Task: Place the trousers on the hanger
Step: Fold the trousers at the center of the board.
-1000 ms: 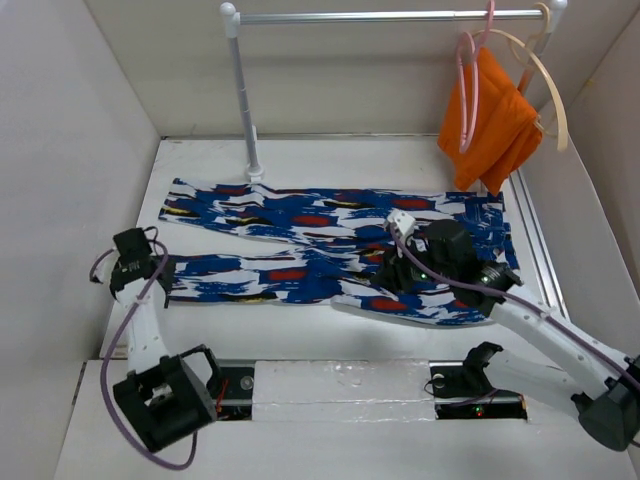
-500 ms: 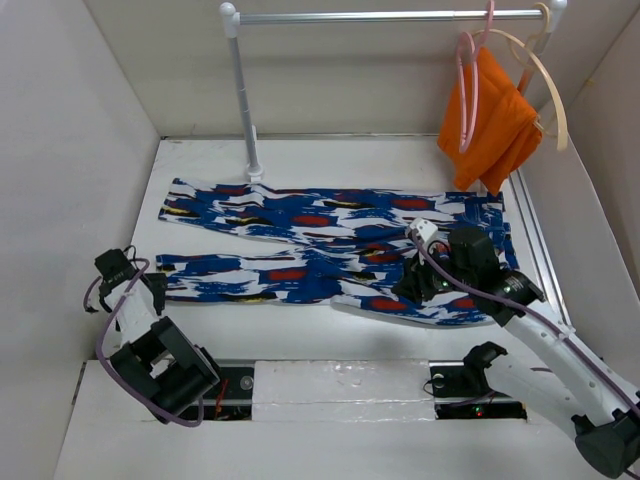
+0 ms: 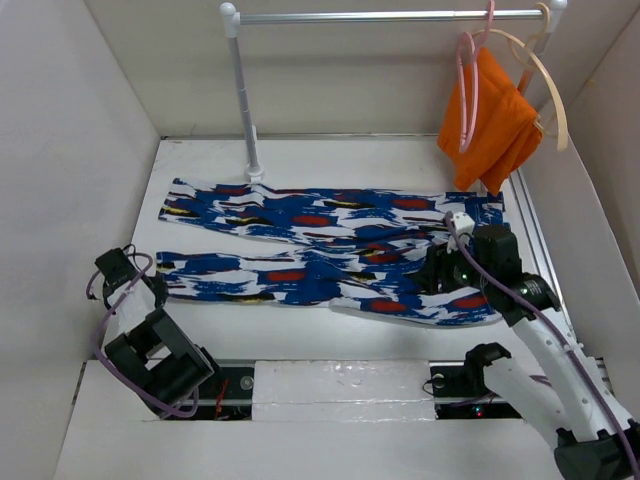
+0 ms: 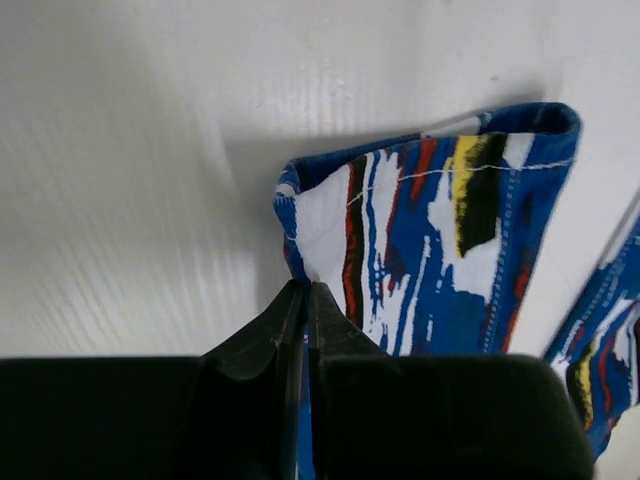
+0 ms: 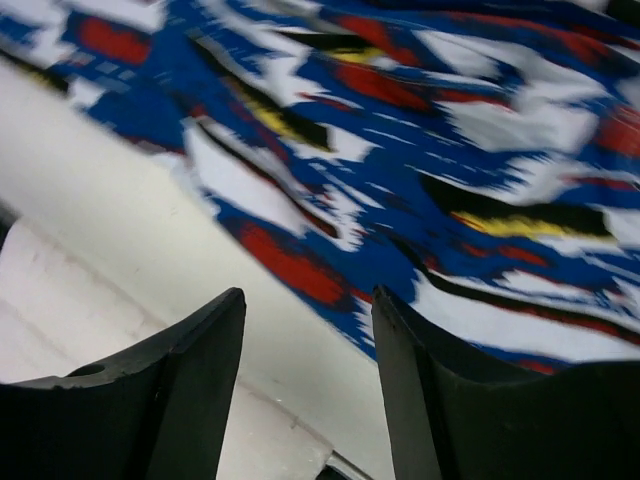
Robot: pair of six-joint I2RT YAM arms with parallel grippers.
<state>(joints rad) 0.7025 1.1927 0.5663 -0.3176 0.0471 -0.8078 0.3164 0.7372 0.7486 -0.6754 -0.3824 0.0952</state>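
Observation:
The blue patterned trousers [image 3: 320, 245] lie flat across the table, legs to the left and waist to the right. My left gripper [image 3: 150, 283] is at the near leg's cuff [image 4: 440, 230], shut on its edge; a strip of blue cloth shows between the fingers [image 4: 300, 400]. My right gripper [image 3: 440, 275] hovers open over the waist end, its fingers [image 5: 410, 340] apart above the near edge of the cloth [image 5: 330, 270], holding nothing. The pink hanger [image 3: 463, 90] hangs on the rail at the back right.
A cream hanger [image 3: 552, 95] and a plain orange cloth [image 3: 495, 120] hang beside the pink hanger on the metal rail [image 3: 390, 16]. The rail's post [image 3: 243, 100] stands behind the trousers. White walls close in the left, back and right.
My left gripper has drawn back to the near leg's cuff and closed on it. The right gripper has moved right along the trousers toward the waist and opened wider.

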